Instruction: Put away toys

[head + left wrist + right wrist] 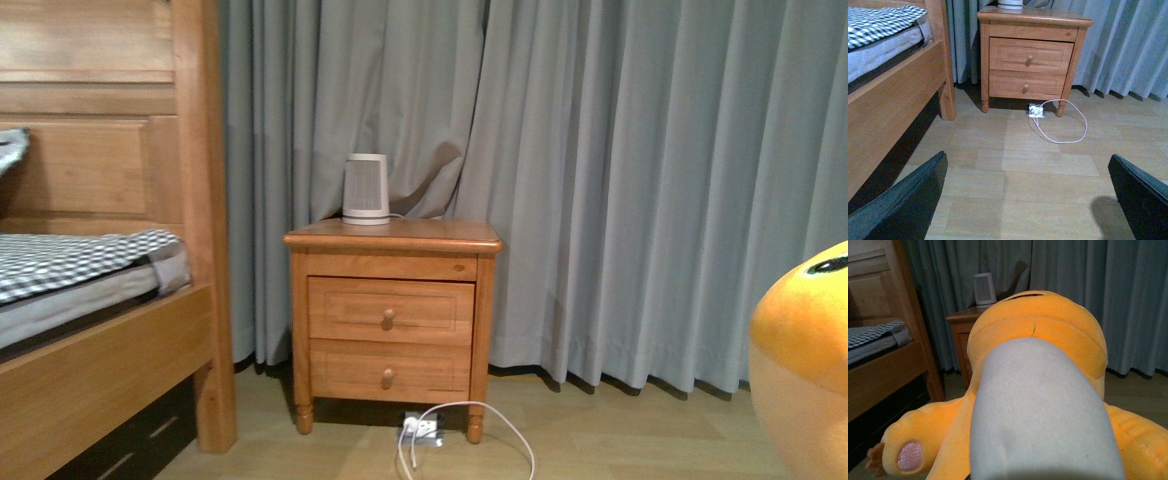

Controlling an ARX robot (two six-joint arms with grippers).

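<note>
A wooden nightstand (392,320) stood against grey curtains (620,180), carrying a white heater (366,188). An orange plush toy (805,360) showed at the right edge.

The front camera looks out level from the robot's body, straight at the nightstand (392,310), which stands well off against the curtain (650,180). The bed (100,340) is at the left, and a sliver of the plush toy (805,360) sits close at the right edge. The left wrist camera sits low and tilts down over the floor (1038,170) toward that same nightstand, and seems nearer to it than the front camera. The right wrist camera is close behind the plush toy, which fills most of its picture. Past the toy show the nightstand, bed and curtain — all three views share these. The front and left wrist views also share the white cable (1063,142).
</note>
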